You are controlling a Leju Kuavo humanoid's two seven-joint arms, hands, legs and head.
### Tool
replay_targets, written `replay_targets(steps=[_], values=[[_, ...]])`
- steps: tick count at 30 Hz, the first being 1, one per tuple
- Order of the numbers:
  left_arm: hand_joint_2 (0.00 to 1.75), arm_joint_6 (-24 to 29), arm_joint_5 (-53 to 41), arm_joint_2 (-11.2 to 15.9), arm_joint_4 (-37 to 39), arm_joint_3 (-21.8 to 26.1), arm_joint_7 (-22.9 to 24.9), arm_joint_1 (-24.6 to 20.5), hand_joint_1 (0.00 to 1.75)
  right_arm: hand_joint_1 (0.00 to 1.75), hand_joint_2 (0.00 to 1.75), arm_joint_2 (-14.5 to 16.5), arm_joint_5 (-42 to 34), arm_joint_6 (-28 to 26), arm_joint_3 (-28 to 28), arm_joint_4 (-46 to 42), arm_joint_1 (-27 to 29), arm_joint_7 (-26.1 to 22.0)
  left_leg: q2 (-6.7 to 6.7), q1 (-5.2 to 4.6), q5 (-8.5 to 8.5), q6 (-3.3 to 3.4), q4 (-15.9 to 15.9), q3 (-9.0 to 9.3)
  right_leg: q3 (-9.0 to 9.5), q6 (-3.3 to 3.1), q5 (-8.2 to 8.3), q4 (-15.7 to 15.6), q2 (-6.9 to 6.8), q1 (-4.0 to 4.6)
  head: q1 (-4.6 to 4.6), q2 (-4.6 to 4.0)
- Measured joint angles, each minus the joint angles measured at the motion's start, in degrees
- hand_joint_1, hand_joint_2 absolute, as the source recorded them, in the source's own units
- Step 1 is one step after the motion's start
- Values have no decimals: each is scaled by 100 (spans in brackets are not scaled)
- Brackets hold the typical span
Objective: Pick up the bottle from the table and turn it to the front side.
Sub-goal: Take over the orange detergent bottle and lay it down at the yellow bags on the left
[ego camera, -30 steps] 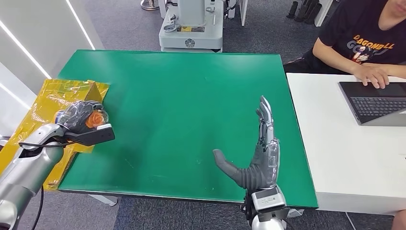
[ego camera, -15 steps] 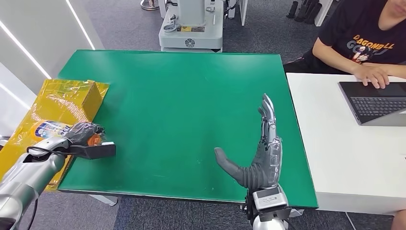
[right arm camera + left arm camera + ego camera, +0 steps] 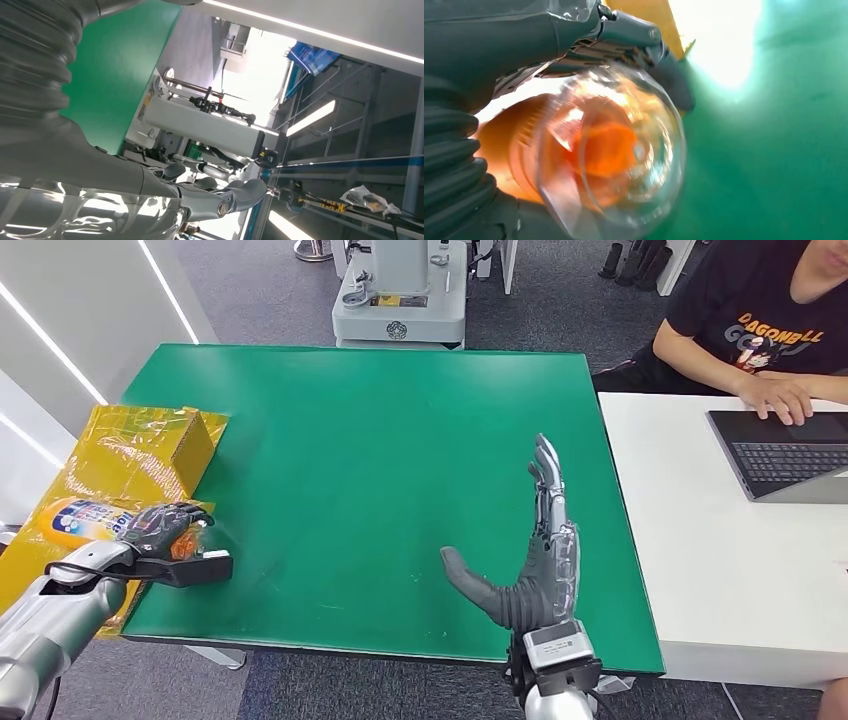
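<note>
The green desk (image 3: 380, 460) stands on grey carpet, with a white table (image 3: 700, 540) touching its right edge, where a person (image 3: 770, 320) types on a laptop (image 3: 780, 455). At the desk's front-left corner, the left hand (image 3: 160, 528) is opening to release the bottle (image 3: 85, 520) over yellow packaging (image 3: 130, 450). The right hand (image 3: 535, 560) is held upright near the front edge, fingers straight and apart, holding nothing.
</note>
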Motion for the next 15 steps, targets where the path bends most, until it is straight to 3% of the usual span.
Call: replay_targets(steps=[15], values=[[175,683,-189,-276,-203,486,-34,251,0,0,175,71,-21,66,7,35,-98,30,-4,0,1,-1,1,2,2,0,0,0,-4,0,0,0]])
